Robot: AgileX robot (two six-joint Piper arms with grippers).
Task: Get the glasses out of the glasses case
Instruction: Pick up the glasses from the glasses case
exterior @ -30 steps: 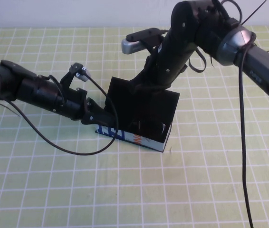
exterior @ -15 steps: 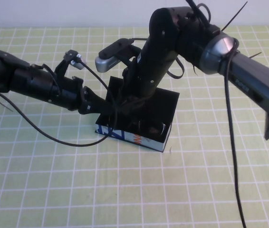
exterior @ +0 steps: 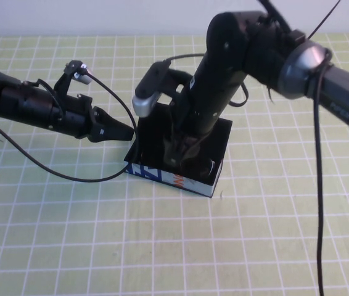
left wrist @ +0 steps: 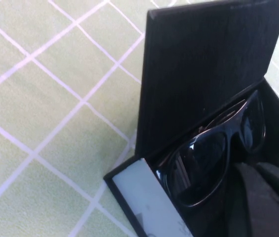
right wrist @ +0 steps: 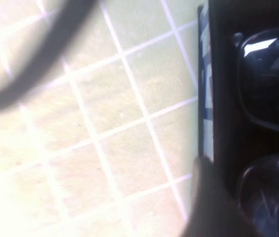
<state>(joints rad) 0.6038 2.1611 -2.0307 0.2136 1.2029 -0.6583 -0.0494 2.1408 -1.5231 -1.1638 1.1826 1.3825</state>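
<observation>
The glasses case (exterior: 176,179) stands open mid-table, its white-blue front toward me and its black lid (left wrist: 203,74) upright. The black glasses (left wrist: 209,159) lie inside with dark lenses (right wrist: 267,74); one lens (exterior: 209,165) shows in the high view. My right gripper (exterior: 184,154) reaches down into the case over the glasses. It is open, with one finger (right wrist: 213,197) by the front wall (right wrist: 206,98). My left gripper (exterior: 124,132) hovers just left of the case, apart from it, its fingers together in a point and holding nothing.
A green cloth with a white grid (exterior: 69,246) covers the table. A black cable (exterior: 82,179) loops from the left arm down onto the cloth left of the case. The right arm's cables (exterior: 316,185) hang at the right. A white wall edges the back.
My left gripper has drawn back leftward off the case's left end. The right arm has swung round and dropped its gripper into the case, and its fingers have opened.
</observation>
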